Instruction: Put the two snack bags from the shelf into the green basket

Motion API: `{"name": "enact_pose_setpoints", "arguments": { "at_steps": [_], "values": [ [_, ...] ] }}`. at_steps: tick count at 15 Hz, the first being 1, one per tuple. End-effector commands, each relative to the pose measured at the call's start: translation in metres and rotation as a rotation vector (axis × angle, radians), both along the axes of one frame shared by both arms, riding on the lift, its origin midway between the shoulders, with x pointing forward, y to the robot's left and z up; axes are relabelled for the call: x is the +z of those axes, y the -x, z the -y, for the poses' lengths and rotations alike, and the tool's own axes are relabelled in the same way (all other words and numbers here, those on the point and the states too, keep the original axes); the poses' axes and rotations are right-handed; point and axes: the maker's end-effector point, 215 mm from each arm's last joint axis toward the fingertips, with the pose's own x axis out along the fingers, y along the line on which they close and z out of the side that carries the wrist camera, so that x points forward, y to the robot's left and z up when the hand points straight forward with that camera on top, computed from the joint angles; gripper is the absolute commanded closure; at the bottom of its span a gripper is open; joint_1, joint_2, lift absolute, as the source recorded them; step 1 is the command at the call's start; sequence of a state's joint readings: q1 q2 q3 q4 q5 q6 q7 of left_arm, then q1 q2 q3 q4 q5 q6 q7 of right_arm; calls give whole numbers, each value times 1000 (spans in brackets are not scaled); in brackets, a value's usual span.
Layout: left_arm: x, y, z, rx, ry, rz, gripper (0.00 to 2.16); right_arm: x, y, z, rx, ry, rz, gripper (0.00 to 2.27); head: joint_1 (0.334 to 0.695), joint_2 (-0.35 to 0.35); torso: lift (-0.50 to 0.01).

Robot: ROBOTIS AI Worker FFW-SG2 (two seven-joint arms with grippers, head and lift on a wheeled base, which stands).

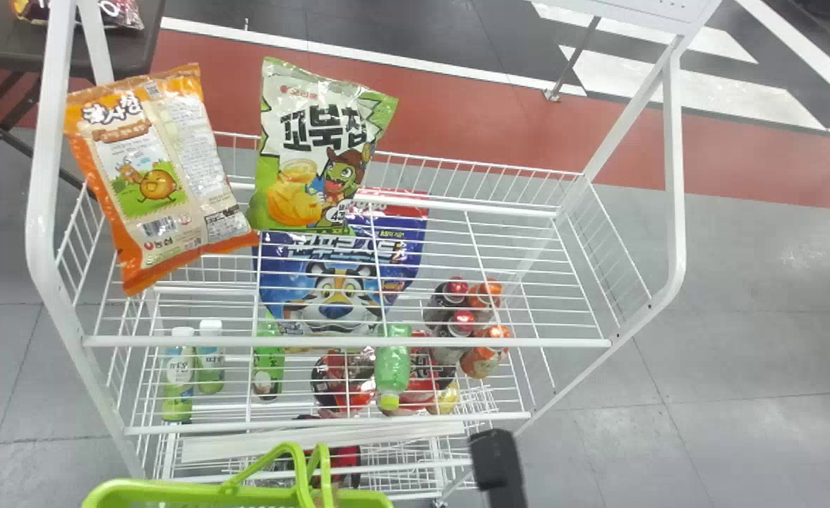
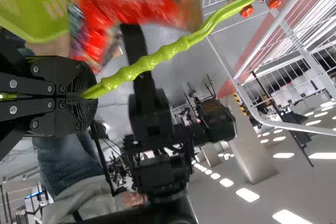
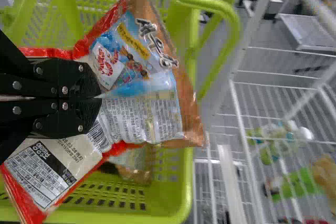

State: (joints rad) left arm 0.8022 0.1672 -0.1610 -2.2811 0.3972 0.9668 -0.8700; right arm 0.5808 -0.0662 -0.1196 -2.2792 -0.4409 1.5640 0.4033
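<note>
Findings for the snack transfer: at the bottom edge of the frame, left of centre, stands the green basket (image 1: 175, 492). The left gripper (image 2: 90, 96) is clamped on the basket's handle (image 2: 152, 61). The right gripper (image 3: 100, 98) has its tips pressed together on a red-edged snack bag (image 3: 142, 108), which is over the basket; whether it touches the inside cannot be told. A black section of the right arm (image 1: 497, 466) shows at the lower edge, right of centre. On the upper wire level of the white rack (image 1: 344, 341), an orange snack bag (image 1: 154, 176) sits tilted in the upper left, with a green snack bag (image 1: 316, 155) more upright just beside it. Beneath that level, near the middle, is a blue cereal bag (image 1: 334, 289); bottles (image 1: 178, 374) stand lower left.
</note>
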Motion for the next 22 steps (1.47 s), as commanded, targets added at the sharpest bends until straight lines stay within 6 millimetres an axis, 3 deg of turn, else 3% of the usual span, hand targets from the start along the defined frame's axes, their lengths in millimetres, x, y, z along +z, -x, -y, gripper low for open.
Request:
{"name": "enact_pose_setpoints", "arguments": {
  "at_steps": [1,4,5,7,11,14,16,19,21,22],
  "values": [
    [-1,0,0,0,0,-1,1835,-15,16,-26,58,-19,-58,2243,695,-350,-10],
    [0,0,0,0,1,-1,1835,-34,25,-41,99,-17,-109,2236,695,-350,-10],
    [1,-1,0,1,2,4,1835,-35,23,-40,99,-14,-107,1946,695,-350,-10],
    [0,-1,-1,2,1,2,1835,-29,17,-29,91,12,-78,-2,695,-350,-10],
    [0,-1,0,2,0,2,1835,-6,4,13,21,89,8,60,695,-350,-10],
    [1,-2,0,2,2,6,1835,29,-22,54,-47,158,122,76,695,-350,-10],
    [0,-2,0,3,0,5,1835,41,-34,75,-85,194,171,80,695,-350,-10],
    [-1,-2,0,3,-1,5,1835,93,-142,98,-229,206,597,83,695,-350,-10],
    [-1,-2,0,3,0,3,1835,134,-189,112,-321,207,853,83,695,-350,-10],
    [-1,-2,0,3,0,3,1835,149,-200,117,-349,217,945,83,695,-350,-10]
  ]
}}
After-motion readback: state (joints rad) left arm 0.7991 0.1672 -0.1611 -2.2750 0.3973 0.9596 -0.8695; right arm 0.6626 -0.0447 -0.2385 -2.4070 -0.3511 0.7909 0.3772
